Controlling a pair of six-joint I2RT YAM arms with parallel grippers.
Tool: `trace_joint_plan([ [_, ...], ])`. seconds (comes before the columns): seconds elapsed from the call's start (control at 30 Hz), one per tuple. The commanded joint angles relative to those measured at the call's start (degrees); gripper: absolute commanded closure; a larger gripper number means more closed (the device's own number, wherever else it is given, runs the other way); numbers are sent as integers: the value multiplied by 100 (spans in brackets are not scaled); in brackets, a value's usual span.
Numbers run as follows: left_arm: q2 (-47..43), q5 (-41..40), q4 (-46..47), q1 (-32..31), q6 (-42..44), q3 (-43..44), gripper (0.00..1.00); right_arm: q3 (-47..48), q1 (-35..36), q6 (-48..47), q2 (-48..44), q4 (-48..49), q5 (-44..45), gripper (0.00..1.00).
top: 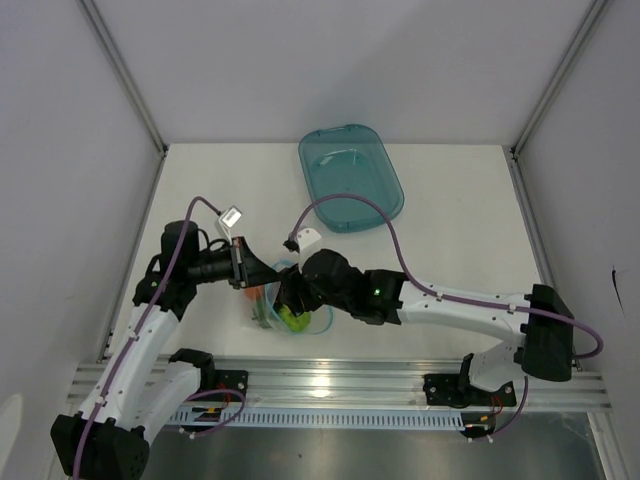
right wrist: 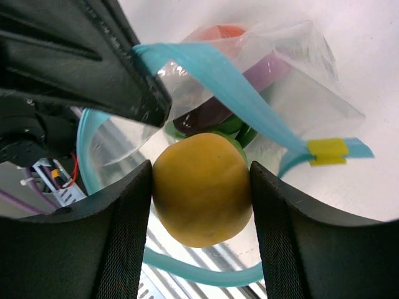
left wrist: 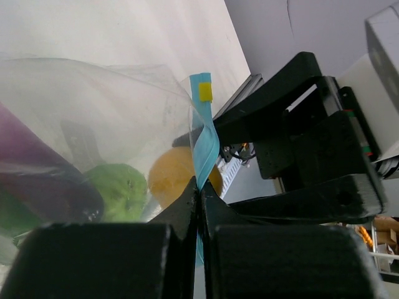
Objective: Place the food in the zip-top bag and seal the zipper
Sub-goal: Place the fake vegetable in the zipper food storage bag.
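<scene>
The clear zip-top bag [top: 268, 312] lies at the near table edge, mouth held open. My left gripper [left wrist: 200, 194] is shut on its light blue zipper strip [left wrist: 204, 140]; it shows in the top view [top: 250, 272] left of the bag. My right gripper [right wrist: 201, 187] is shut on the yellow ball [right wrist: 201, 189] at the bag's mouth, also in the top view [top: 292, 298]. Inside the bag are the purple eggplant [left wrist: 37, 171], the light green fruit [left wrist: 118, 187], a dark green piece [right wrist: 240, 128] and the orange-red piece [right wrist: 219, 31]. The zipper [right wrist: 230, 87] is unsealed.
An empty teal translucent tray [top: 350, 175] stands at the back of the table, right of centre. The metal rail [top: 330, 385] with the arm bases runs just below the bag. White walls close in both sides. A yellow tab [right wrist: 328, 149] marks the zipper's end.
</scene>
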Motion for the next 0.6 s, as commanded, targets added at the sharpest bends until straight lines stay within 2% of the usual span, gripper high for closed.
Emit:
trace_joint_plan([
  [0.0, -111, 109, -115, 27, -21, 53, 99, 397, -1, -182, 248, 331, 252, 67],
  [0.07, -163, 83, -98, 27, -56, 36, 99, 555, -18, -252, 328, 226, 322, 54],
  [0.23, -93, 47, -89, 27, -13, 45, 99, 626, -53, -358, 241, -3, 489, 40],
  [0.33, -23, 74, -19, 27, -30, 27, 100, 477, -88, -349, -22, -143, 629, 28],
  [0.43, -58, 74, 7, 27, -21, -122, 100, 318, -115, -332, -268, -135, 656, 24],
  [0.47, -75, 82, 42, 27, -30, -149, 99, 213, -176, -305, -435, -135, 665, 19],
  [0.57, -154, 100, 121, 27, -109, -272, 99, 11, -334, -235, -638, 31, 298, 14],
])
